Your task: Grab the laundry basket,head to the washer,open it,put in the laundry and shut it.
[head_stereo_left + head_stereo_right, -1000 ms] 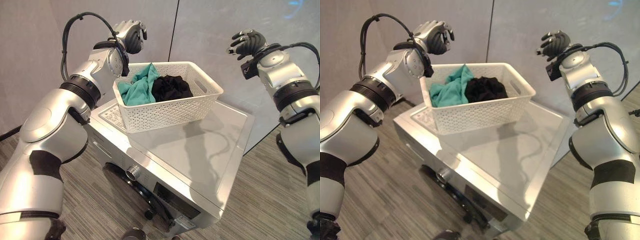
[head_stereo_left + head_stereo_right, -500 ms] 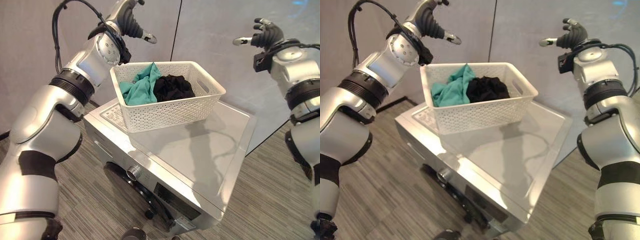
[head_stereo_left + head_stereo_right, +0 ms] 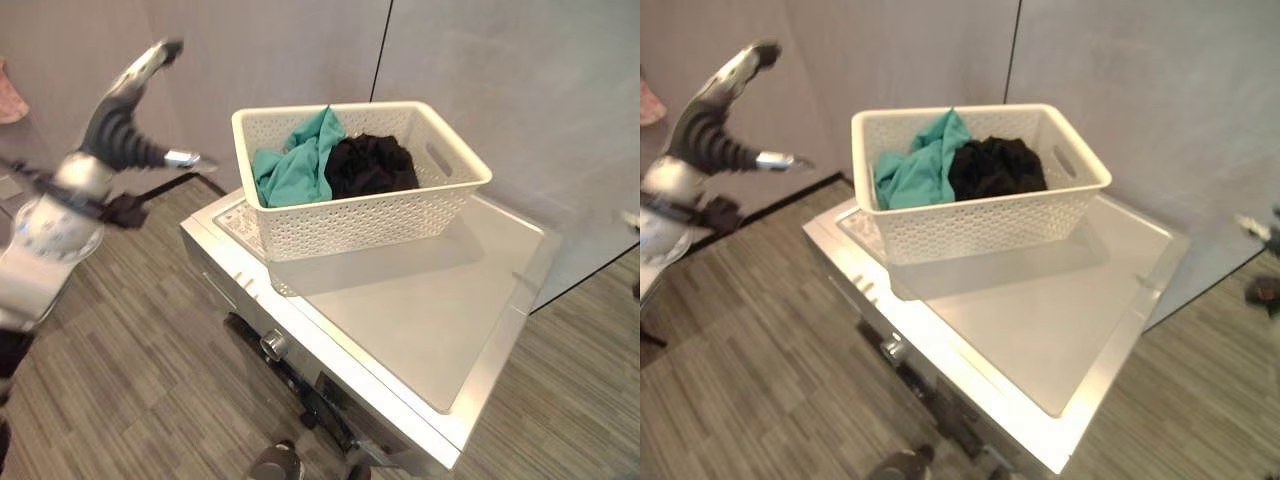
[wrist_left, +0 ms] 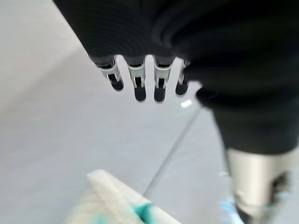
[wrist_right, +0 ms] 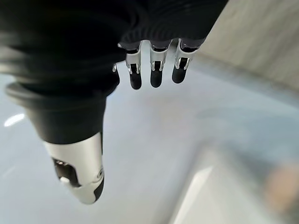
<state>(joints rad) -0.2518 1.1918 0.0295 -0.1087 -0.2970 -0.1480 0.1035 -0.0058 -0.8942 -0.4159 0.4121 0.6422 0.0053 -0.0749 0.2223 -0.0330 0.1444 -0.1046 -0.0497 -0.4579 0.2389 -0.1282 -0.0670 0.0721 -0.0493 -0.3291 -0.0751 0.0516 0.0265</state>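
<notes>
1. A silver front-loading washer (image 3: 400, 330) stands on a floor of grey wood-grain planks (image 3: 120, 360), set at an angle so one corner points toward the viewer.
2. The washer's flat top is pale grey and smooth. On its front face are a round knob (image 3: 273, 345) and the dark rim of the door (image 3: 262, 362), which looks shut.
3. A white perforated laundry basket (image 3: 360, 215) sits on the washer's top, toward its back corner, with a cut-out handle in the end wall.
4. Inside the basket a teal garment (image 3: 296, 168) lies heaped toward one end. A black garment (image 3: 372, 166) lies touching it toward the other end. Both rise to about the rim.
5. Behind the washer are plain grey wall panels (image 3: 500, 80), with a dark vertical seam (image 3: 379, 50) between two of them. A black skirting line runs along the base of the wall.
6. The left hand (image 3: 125, 135) is raised beyond the washer's left side, well apart from the basket. Its fingers (image 4: 135, 84) are straight and spread, and it holds nothing.
7. In the right wrist view the right hand (image 5: 93, 56) has its fingers (image 5: 154, 70) straight and its thumb (image 5: 81, 172) held apart, gripping nothing, with pale blurred surfaces beyond it.
8. A small pink object (image 3: 10, 95) is at the far wall left of the washer. What it is cannot be told.
</notes>
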